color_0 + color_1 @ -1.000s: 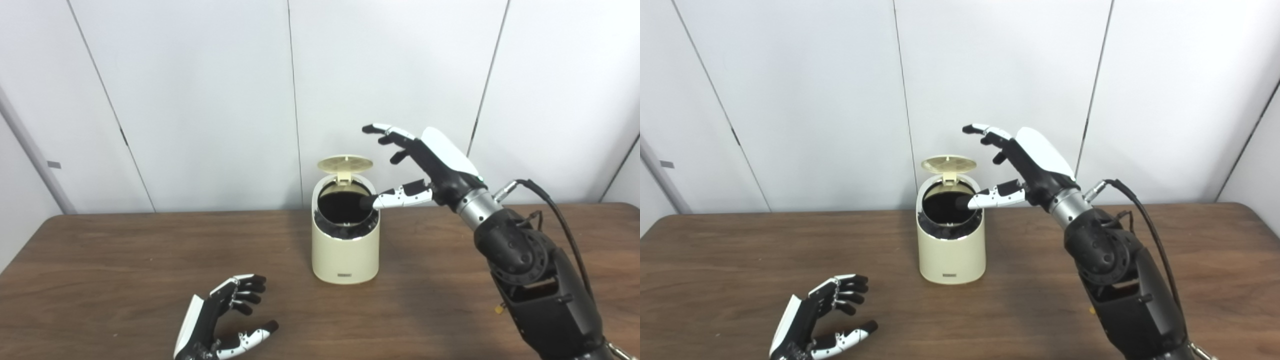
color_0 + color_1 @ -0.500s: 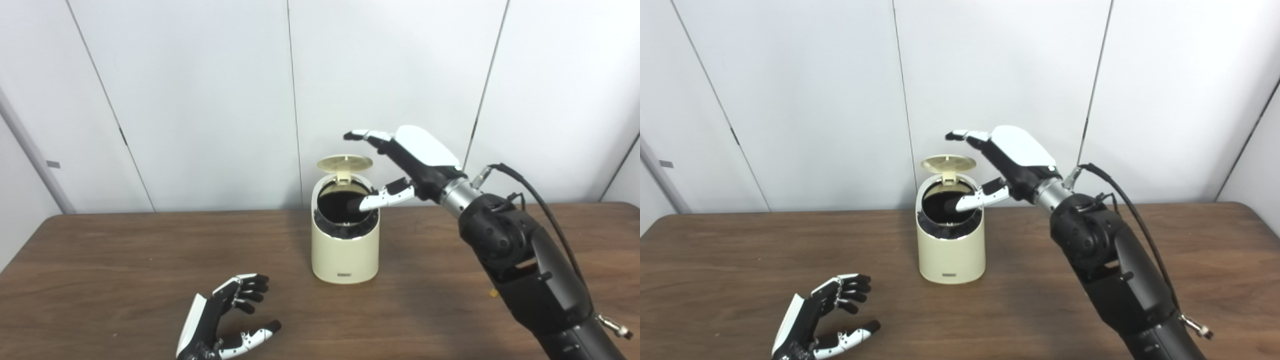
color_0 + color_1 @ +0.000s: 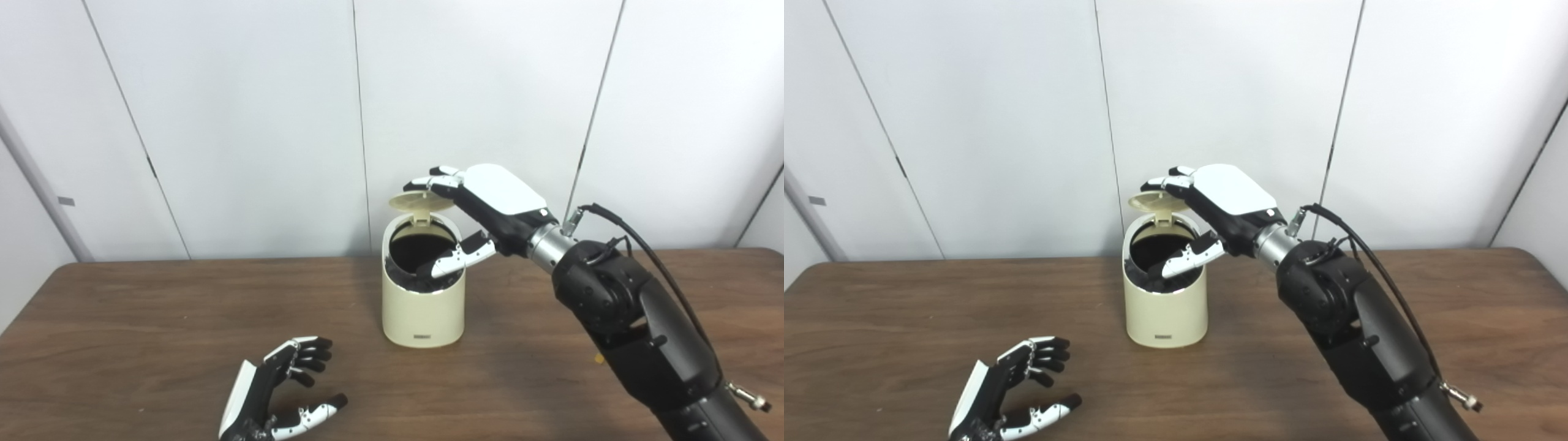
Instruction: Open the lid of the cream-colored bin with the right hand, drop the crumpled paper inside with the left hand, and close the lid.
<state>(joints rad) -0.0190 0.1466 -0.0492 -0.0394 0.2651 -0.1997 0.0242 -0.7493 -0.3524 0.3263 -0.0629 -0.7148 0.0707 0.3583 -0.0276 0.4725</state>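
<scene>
Under my right robot hand (image 3: 484,205), fingers spread on the raised lid (image 3: 418,201), the bin (image 3: 421,306) gapes; closing remains, left robot hand (image 3: 278,395) empty, released.

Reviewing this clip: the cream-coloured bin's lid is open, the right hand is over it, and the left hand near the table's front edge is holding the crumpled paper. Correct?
Not quite. The left hand holds nothing: its fingers are apart and empty, as the left eye view shows. The rest stands: the cream-coloured bin has its lid open, with the right hand over it.

Cream-colored bin (image 3: 421,309) upright, lid (image 3: 416,201) raised (dark liner inside)
</scene>
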